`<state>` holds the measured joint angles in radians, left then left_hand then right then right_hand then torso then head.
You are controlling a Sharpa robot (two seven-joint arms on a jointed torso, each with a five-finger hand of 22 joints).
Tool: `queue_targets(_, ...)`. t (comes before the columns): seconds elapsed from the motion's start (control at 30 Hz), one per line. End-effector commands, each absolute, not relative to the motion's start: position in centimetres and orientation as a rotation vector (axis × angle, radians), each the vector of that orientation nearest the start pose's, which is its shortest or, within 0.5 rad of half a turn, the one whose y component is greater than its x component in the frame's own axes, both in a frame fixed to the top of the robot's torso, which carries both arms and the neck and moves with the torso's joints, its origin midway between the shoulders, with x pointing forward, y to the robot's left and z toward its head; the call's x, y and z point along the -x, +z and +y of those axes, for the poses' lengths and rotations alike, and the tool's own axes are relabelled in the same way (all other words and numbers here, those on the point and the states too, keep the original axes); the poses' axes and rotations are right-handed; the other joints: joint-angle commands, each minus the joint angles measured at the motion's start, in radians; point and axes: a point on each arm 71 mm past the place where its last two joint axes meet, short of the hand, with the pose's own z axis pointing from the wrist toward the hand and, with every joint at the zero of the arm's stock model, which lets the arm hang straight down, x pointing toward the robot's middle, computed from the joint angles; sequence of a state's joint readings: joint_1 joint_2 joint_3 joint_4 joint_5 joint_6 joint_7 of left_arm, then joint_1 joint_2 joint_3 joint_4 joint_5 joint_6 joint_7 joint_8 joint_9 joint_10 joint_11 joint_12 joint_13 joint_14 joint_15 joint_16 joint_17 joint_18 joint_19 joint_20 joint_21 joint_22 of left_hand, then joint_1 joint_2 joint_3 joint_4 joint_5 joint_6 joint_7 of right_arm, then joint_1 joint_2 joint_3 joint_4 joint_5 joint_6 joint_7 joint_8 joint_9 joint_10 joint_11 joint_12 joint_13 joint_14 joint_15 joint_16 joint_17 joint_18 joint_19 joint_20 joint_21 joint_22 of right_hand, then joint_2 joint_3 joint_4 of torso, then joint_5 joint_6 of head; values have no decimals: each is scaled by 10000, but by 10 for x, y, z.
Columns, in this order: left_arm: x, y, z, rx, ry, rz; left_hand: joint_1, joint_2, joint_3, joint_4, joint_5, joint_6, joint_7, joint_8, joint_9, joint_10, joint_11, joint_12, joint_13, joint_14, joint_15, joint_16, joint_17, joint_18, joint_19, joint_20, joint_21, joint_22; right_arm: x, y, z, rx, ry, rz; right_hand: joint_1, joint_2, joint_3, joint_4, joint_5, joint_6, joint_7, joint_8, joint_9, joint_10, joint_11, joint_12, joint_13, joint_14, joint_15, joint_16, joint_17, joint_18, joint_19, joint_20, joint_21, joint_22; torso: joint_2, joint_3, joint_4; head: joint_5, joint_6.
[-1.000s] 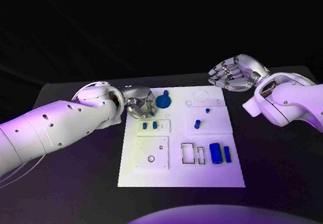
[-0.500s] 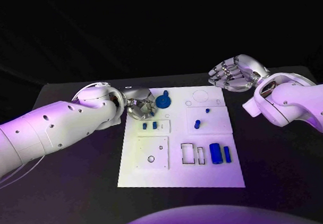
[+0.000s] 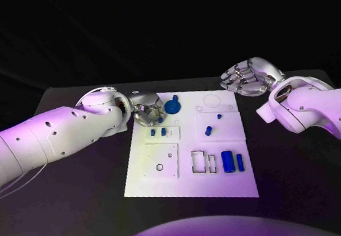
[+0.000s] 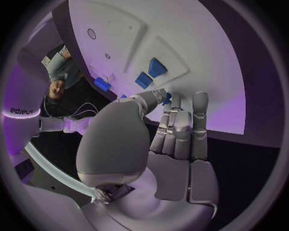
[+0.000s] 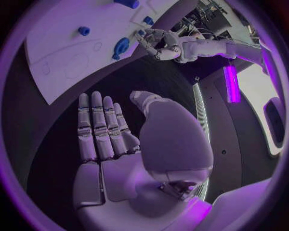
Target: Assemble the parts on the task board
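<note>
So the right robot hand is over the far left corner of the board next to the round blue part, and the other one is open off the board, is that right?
Not quite: it is the left robot hand at the board's far left corner by the round blue part, as the head view shows. The right robot hand is the open one, off the board.

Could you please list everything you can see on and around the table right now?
Table: one, black, under everything.
Board: one, white, middle of the table.
Round part: one, blue, board's far edge, beside the left hand.
Small parts: two, blue, side by side below the round part.
Peg: one, blue, board's middle.
Long parts: two, blue, board's near right area.
Left hand: silver, at the board's far left corner.
Right hand: silver, open, raised off the board's far right corner.
</note>
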<state>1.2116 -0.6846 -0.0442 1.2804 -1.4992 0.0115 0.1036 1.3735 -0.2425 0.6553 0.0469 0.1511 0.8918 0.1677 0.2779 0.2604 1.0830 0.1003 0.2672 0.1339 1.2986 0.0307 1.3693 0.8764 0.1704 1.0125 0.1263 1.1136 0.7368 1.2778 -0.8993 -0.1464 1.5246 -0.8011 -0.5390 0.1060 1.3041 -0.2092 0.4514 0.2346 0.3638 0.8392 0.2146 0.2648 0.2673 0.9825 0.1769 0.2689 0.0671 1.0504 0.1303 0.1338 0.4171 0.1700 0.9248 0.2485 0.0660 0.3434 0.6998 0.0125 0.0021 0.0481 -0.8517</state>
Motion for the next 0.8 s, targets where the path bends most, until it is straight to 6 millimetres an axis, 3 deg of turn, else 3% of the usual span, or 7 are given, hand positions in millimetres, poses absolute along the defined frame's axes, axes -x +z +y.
queue_targets(0.03,-515,-212,175,-4372,-7098,19154,-63,-34,39,37,12,-72,-17,-41,-14,-53,19,-30,-7,-102,-5,-38,-22,42,-84,4,-41,-31,-489,-175,-239,-4209,9216,15484,-75,-16,-61,18,-25,-24,243,-50,-10,-41,11,-69,-10,-44,44,-45,-9,123,-72,1,-41,-14,-5,-1,-5,4,-1)
queue_targets(0.33,-515,-212,177,-4308,-7043,19118,-89,-99,21,39,12,-99,-27,-115,-26,-289,85,-194,-22,-258,46,-127,-240,69,-228,42,-180,-214,-489,-176,-240,-4233,9181,15507,-82,-19,-78,14,-19,-27,247,-63,-16,-59,18,-75,-17,-69,55,-76,-35,122,-96,12,-42,-60,-1,-4,4,10,10)
queue_targets(0.5,-515,-211,182,-4182,-6931,19032,-13,-194,-208,-16,-4,-489,23,-475,-129,-1338,383,-710,-250,-699,305,-358,-982,127,-557,255,-473,-598,-489,-176,-241,-4211,9182,15506,-75,-20,-113,-13,-16,-16,252,-82,-27,-136,39,-106,-29,-159,90,-165,-106,117,-169,44,-44,-179,4,-8,-1,0,16)
queue_targets(0.67,-515,-208,190,-3968,-6813,18819,574,172,-1776,98,41,-929,40,-871,-261,-2219,600,-803,-574,-1504,485,-889,-2508,147,-803,472,-793,-833,-490,-176,-244,-3974,9251,15503,223,-109,-109,-339,-139,114,140,-57,-23,-215,-2,-126,-25,-329,117,-221,-296,132,-305,103,-17,-463,-13,-8,-3,-29,29)
queue_targets(0.8,-515,-203,196,-3686,-6898,18583,1232,334,-2925,604,81,-979,3,-1026,-328,-2826,698,-696,-694,-1740,562,-1129,-3291,154,-842,530,-1042,-1034,-490,-176,-248,-3639,9350,15615,935,-229,105,-1046,-1245,400,-135,53,12,-182,-159,-166,-30,15,-42,132,-397,156,82,-29,118,-633,-26,2,24,-53,59)
